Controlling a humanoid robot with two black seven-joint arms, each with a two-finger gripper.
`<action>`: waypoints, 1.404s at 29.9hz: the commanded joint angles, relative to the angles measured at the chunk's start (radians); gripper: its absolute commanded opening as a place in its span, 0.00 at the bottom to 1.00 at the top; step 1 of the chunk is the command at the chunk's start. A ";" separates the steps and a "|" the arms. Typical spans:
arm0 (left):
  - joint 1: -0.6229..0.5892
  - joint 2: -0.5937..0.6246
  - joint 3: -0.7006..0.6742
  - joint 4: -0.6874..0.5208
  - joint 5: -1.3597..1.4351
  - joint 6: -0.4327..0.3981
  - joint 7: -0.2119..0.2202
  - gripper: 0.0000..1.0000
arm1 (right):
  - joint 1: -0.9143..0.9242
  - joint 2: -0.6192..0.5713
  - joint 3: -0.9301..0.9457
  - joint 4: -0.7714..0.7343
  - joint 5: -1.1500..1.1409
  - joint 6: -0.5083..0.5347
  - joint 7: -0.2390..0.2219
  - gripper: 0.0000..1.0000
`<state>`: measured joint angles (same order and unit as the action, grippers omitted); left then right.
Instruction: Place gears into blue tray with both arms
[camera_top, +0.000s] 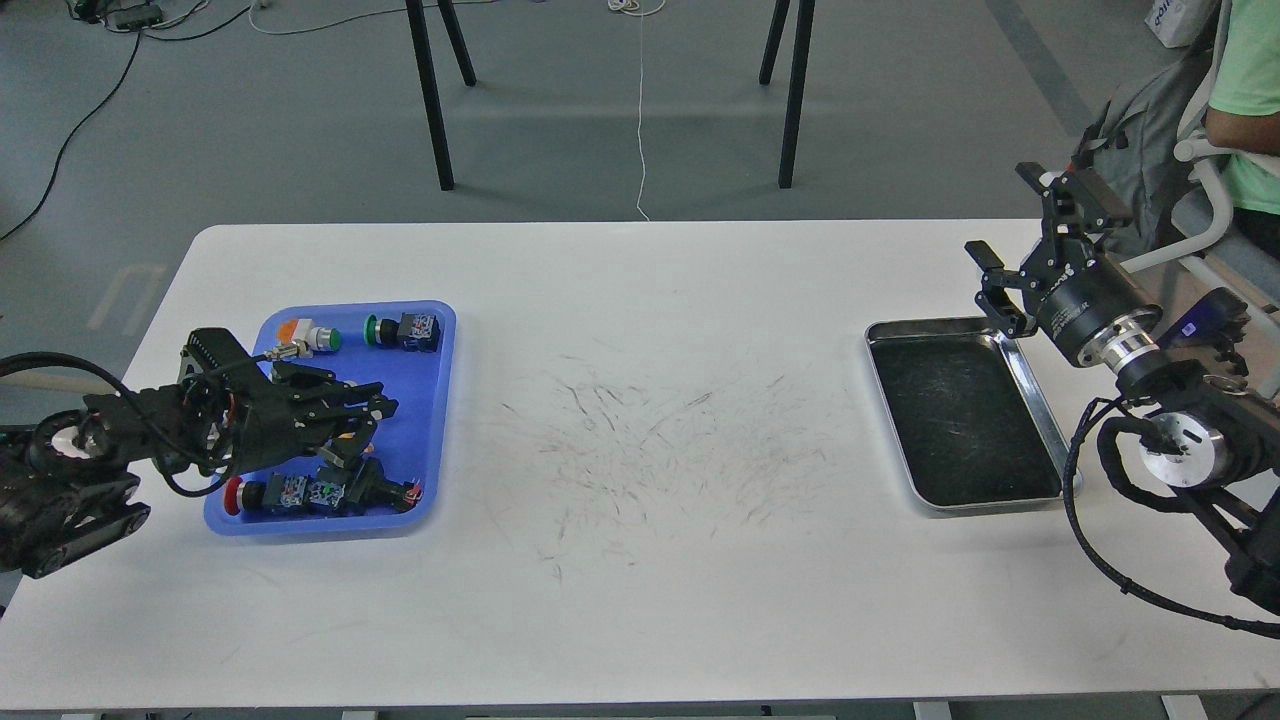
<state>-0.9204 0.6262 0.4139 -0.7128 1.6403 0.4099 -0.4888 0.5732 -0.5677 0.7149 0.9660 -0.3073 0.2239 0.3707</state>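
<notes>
The blue tray (428, 400) lies at the table's left and holds several colour-capped push-button switches. I can make out no gears anywhere in the head view. My left gripper (364, 428) hangs low over the middle of the blue tray, just above the near row of switches. Its fingers are spread and I see nothing between them. My right gripper (1008, 214) is raised at the far right, above the far right corner of the silver tray (960, 420), open and empty.
In the blue tray, a green-capped switch (402, 331) and an orange-and-green one (306, 337) lie at the far end, and a red-capped row (300, 493) at the near end. Scuff marks cover the table's middle. A seated person (1245, 110) is at the far right.
</notes>
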 joint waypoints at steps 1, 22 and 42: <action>0.000 -0.002 -0.003 0.012 -0.002 0.000 0.000 0.21 | -0.003 0.002 0.000 0.002 -0.009 0.000 0.001 0.94; 0.000 -0.017 -0.007 0.016 -0.014 -0.023 0.000 0.41 | -0.009 0.005 -0.002 0.000 -0.010 0.000 -0.001 0.94; -0.045 -0.014 -0.272 -0.033 -0.489 -0.201 0.000 0.63 | 0.002 -0.001 -0.002 0.000 -0.010 -0.003 -0.006 0.94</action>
<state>-0.9644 0.6102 0.2602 -0.7267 1.2451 0.3256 -0.4883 0.5739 -0.5685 0.7132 0.9669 -0.3176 0.2204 0.3660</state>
